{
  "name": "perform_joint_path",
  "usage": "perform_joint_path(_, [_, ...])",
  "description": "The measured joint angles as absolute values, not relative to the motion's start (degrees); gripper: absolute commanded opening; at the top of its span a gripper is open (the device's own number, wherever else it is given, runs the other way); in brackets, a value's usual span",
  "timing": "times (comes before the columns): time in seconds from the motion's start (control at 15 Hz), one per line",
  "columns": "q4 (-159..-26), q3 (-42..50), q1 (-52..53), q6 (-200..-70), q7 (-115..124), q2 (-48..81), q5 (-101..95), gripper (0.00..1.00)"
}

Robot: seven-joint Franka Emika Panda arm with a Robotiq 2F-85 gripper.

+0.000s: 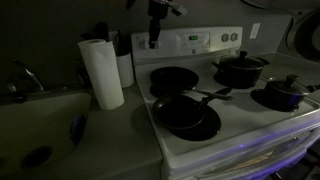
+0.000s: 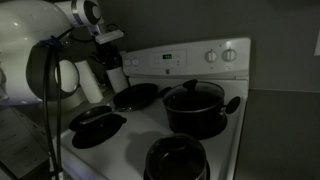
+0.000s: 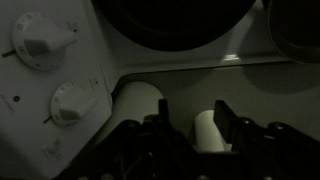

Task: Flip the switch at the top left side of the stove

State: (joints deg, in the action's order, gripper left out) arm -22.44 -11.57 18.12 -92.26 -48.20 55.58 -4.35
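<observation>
The white stove (image 1: 240, 125) (image 2: 140, 125) has a raised back panel with a digital display (image 1: 192, 41) (image 2: 168, 57) and round knobs at its right end (image 1: 229, 38) (image 2: 218, 54). My gripper (image 1: 152, 40) (image 2: 110, 58) hangs in front of the panel's left end, high above the back left burner. In the wrist view two white round knobs (image 3: 42, 40) (image 3: 72, 103) show at the left edge, off to the side of my fingers. My gripper (image 3: 195, 125) is open and empty. Only white cylinders in the background show between the fingers.
A paper towel roll (image 1: 101, 72) and a white container (image 1: 125, 68) stand left of the stove. A frying pan (image 1: 185, 110) (image 2: 98, 122) and black pots (image 1: 240, 68) (image 1: 283, 92) (image 2: 193, 108) (image 2: 176, 158) sit on the burners. A sink (image 1: 40, 125) lies further left.
</observation>
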Motion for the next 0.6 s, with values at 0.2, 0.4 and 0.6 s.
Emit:
perform_joint_path(0.2, [-22.27,-11.55,18.12,-92.66,-46.75,55.58,-5.16,0.99])
perform_joint_path(0.4, [-22.02,-11.54,18.12,-92.94,-45.64,55.58,-5.75,1.00])
perform_joint_path(0.6, [-21.91,-11.54,18.12,-93.29,-45.27,55.58,-5.89,1.00])
